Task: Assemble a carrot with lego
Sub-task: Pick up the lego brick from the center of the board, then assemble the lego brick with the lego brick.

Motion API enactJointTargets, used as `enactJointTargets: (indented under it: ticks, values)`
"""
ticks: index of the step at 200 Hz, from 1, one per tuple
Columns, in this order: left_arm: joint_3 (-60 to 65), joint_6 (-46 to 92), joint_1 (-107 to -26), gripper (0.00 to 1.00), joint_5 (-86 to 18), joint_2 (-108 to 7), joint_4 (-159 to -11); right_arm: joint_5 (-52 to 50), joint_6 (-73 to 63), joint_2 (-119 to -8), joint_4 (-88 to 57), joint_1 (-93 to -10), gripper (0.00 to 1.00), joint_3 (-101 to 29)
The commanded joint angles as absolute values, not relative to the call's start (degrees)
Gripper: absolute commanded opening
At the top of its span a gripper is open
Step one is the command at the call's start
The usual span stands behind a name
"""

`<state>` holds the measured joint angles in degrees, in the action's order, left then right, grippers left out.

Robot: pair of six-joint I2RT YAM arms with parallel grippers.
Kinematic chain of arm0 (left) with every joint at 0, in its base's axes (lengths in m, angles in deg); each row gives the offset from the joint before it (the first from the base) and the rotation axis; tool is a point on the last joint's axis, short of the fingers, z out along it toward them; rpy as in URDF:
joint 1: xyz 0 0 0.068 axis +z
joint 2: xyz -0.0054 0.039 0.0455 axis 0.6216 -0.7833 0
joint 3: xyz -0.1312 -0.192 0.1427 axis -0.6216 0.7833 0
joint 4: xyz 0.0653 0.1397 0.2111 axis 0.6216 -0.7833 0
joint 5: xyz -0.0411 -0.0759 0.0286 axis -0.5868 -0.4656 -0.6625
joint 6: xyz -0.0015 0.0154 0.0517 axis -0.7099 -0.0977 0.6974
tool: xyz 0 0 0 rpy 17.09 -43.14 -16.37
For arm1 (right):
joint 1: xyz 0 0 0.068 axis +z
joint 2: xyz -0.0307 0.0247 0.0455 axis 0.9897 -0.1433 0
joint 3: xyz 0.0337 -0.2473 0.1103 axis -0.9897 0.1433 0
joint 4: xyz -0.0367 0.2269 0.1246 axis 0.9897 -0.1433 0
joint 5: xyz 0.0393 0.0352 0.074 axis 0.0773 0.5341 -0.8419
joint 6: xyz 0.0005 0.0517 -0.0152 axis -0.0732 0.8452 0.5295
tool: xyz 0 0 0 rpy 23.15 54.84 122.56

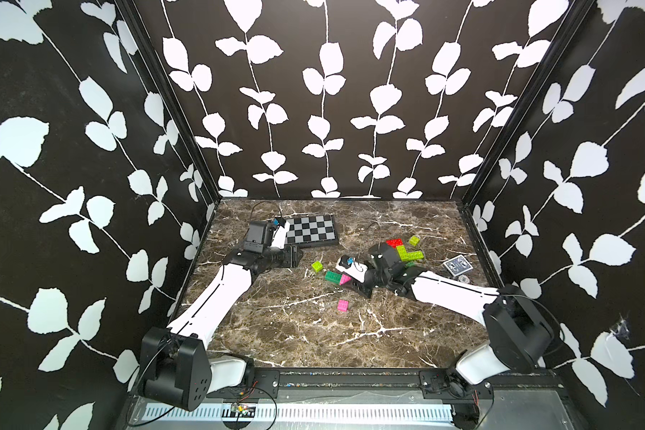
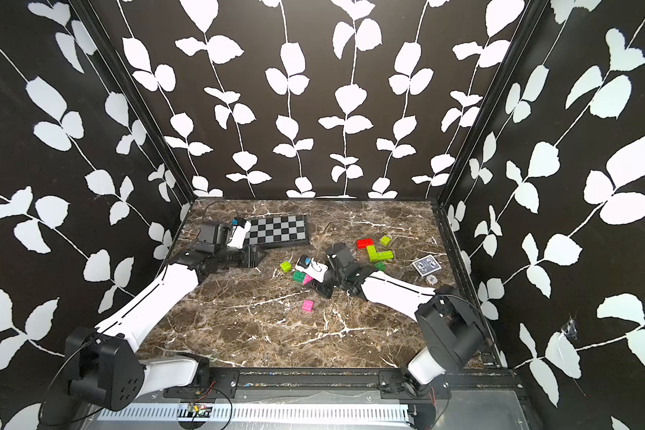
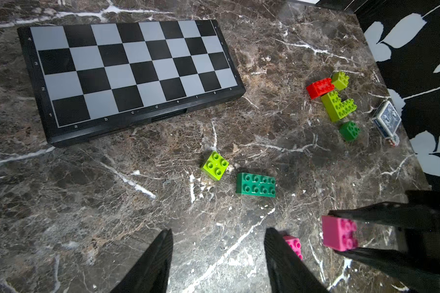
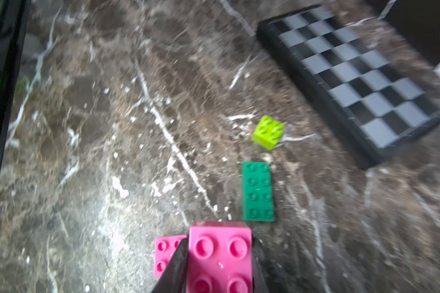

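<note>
Pink brick (image 4: 220, 256) clenched between right fingers (image 4: 174, 266), left fingers (image 3: 153, 263) parted, empty, above marble tabletop (image 3: 87, 203)

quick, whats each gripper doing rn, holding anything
left gripper: open, holding nothing
right gripper: closed on a pink brick

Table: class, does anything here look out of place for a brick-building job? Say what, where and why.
The chessboard at the back and the card deck by the right wall: neither is a brick, so both are odd here.
</note>
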<state>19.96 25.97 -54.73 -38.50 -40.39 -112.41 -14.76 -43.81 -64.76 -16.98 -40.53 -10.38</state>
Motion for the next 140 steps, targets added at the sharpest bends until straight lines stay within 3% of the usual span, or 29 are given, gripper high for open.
enactJointTargets:
  ticks: [1, 140]
  values:
    - [18.8, 24.5, -54.8, 0.60, -38.9, -40.5, -114.1, -16.8, -47.5, -66.6, -17.4, -38.9, 0.27, -8.8]
    - [18.3, 24.3, -54.8, 0.60, -41.0, -42.1, -114.6, -12.9, -47.1, -69.7, -17.8, -36.2, 0.24, -6.1]
